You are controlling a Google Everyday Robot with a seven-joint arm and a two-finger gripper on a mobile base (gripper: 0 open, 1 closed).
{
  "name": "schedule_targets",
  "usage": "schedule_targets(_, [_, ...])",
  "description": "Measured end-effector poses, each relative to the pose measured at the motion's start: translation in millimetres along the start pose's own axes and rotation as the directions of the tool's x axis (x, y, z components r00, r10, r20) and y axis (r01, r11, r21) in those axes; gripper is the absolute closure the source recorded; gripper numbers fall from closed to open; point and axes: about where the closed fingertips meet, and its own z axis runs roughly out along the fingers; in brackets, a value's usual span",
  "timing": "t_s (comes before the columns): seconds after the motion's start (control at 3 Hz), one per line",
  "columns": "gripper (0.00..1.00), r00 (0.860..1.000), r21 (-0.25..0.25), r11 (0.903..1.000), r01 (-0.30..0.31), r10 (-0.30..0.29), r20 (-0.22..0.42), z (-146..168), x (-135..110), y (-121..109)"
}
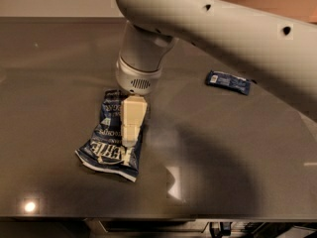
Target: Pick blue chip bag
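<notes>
The blue chip bag (pixel 108 151) lies flat and crinkled on the dark tabletop, left of centre, its white "KETTLE" lettering towards the near end and its white edge nearest me. My gripper (pixel 131 137) hangs from the white arm (pixel 208 29) and points down right over the middle of the bag, covering its right side. I cannot tell if it touches the bag.
A small flat blue snack packet (pixel 228 82) lies to the right, partly under the arm. The dark grey table (pixel 237 157) has its front edge along the bottom of the view. The arm hides the back middle of the table.
</notes>
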Motion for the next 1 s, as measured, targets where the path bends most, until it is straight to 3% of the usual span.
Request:
schedule_targets(0.33, [0.18, 1.000, -0.022, 0.9997, -0.010, 0.010, -0.004, 7.0, 1.4, -4.0])
schedule_targets(1.0, [0.65, 0.999, -0.066, 0.9977, -0.014, 0.018, 0.050, -4.3, 1.5, 0.5])
